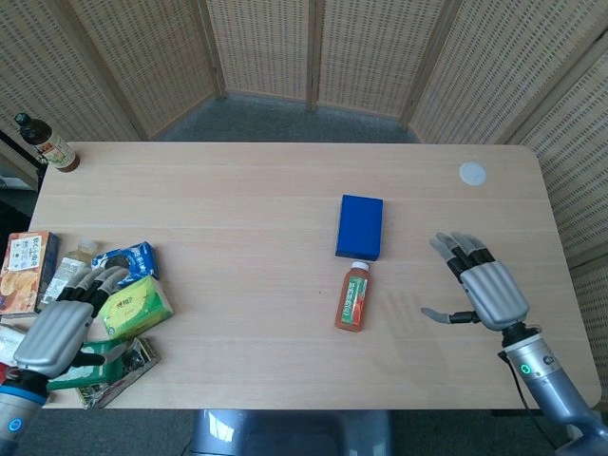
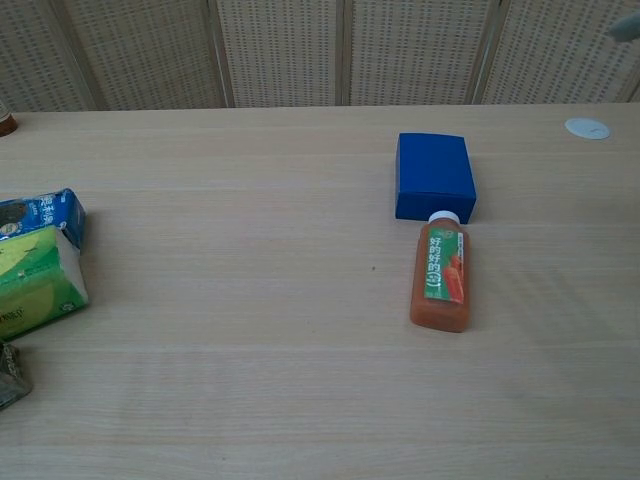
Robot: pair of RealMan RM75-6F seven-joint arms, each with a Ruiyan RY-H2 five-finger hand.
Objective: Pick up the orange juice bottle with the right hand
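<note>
The orange juice bottle (image 1: 353,297) (image 2: 439,282) lies on its side near the table's middle, white cap touching the near edge of a blue box (image 1: 360,226) (image 2: 435,176). My right hand (image 1: 481,286) hovers open to the bottle's right, fingers spread, thumb pointing toward the bottle, a clear gap between them. My left hand (image 1: 59,332) is open at the front left corner, over a pile of snack packs. The chest view shows only a grey fingertip blur at the top right corner.
Snack packs crowd the left edge: a green tissue pack (image 1: 135,306) (image 2: 28,280), a blue cookie bag (image 1: 125,259), an orange box (image 1: 26,271). A brown sauce bottle (image 1: 46,142) stands at the far left corner. A white disc (image 1: 472,173) (image 2: 586,128) lies far right.
</note>
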